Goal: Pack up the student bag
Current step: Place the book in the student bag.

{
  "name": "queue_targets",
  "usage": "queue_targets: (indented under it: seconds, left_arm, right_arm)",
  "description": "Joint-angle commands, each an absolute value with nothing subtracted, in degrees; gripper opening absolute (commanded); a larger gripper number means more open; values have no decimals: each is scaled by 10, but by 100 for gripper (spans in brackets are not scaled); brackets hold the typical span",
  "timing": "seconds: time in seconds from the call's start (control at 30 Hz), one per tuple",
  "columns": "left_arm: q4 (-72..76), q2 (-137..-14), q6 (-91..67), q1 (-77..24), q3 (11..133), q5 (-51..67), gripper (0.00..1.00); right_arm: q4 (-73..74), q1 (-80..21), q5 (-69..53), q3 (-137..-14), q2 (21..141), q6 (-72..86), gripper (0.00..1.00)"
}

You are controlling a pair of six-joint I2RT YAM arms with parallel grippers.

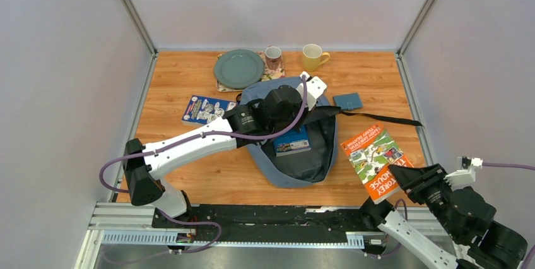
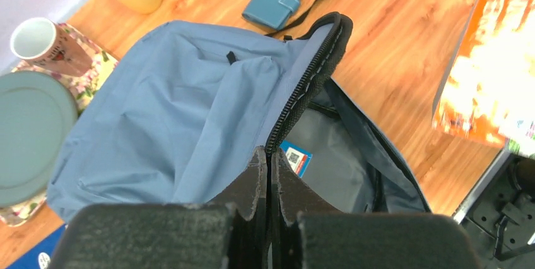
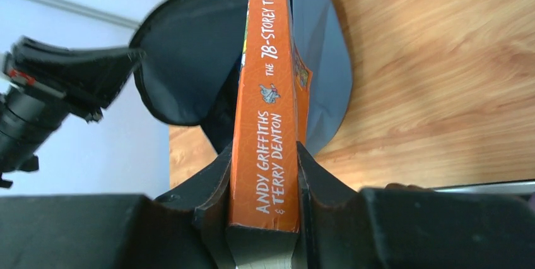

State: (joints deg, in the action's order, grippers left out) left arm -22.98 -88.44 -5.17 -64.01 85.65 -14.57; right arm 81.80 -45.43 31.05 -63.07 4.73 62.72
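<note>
**Bag held open at mid-table, book gripped at lower right**

The student bag (image 1: 296,155) lies in the middle of the wooden table (image 1: 189,168) in the top view. It is grey-blue, its main compartment is unzipped, and the dark lining is showing. A blue booklet with a QR code (image 1: 291,143) lies inside the opening. A black strap (image 1: 385,119) trails from the bag toward the right edge of the table.

The left gripper (image 2: 270,174) is over the upper part of the bag. Its fingers are pressed together on the zipper edge of the flap, which stands raised above the opening.

The right gripper (image 3: 262,155) sits at the lower right of the top view. It is clamped on the spine end of an orange book (image 1: 373,158), "The 78-Storey Treehouse". The book is just to the right of the bag, with its far end pointing toward the bag's mouth.

A small teal case (image 1: 347,100) lies above and to the right of the bag, close to the strap. Along the top edge of the table sit a yellow mug (image 1: 313,57), a patterned mug (image 1: 273,57) and a grey-green plate (image 1: 238,69). The plate and the patterned mug rest on a floral mat (image 2: 94,73). A blue picture book (image 1: 205,109) lies flat to the left of the bag, partly behind the left arm.
</note>
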Motion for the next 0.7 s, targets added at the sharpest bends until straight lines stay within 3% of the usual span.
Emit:
queue_targets:
  seconds: [0.0,0.33,0.67]
  left_arm:
    - [-214,-875,-25,-641,910,-168,0]
    - [-201,-866,-41,-636,881,-201,0]
    - [-177,-846,-47,-635,841,-192,0]
  right_arm:
    - [740,-462,205,-586,39,667,0]
    - [580,-462,113,-422,2,756,0]
    - [425,-463,119,-363,29,771,0]
